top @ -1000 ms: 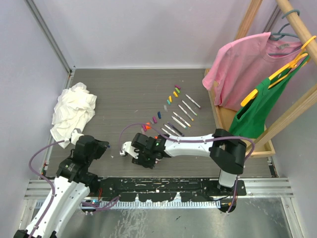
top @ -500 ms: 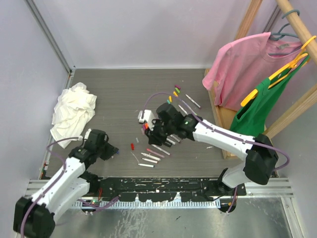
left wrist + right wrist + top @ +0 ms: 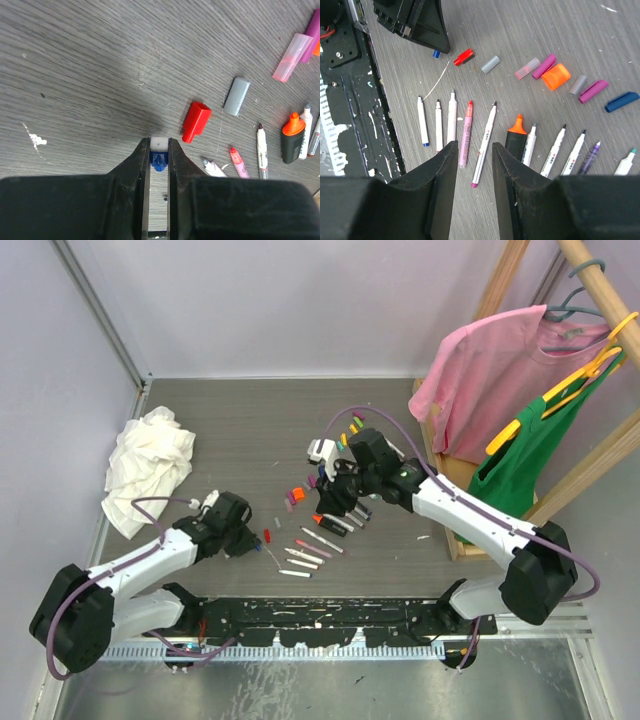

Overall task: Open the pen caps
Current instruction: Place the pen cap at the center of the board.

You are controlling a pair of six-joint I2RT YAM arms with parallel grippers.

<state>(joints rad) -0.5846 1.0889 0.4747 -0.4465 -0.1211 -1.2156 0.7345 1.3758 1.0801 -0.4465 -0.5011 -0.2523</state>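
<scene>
Grey tabletop point(image 3: 230, 430) under both arms — the left gripper point(image 3: 159, 146) pinched a blue cap point(image 3: 158, 161) low over it, the red cap point(image 3: 196, 121) lying just beyond its tips; the right gripper point(image 3: 474, 150) hung parted, empty, above the uncapped pens point(image 3: 484, 135).

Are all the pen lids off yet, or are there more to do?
Nearly done, it looks. Done: loose caps, like the red cap and orange cap, lie beside a row of bare-tipped pens. In hand: the left hand pinches a small blue cap; the right hand hangs open and empty. Left: I see no capped pen, though the right arm may hide some.
</scene>
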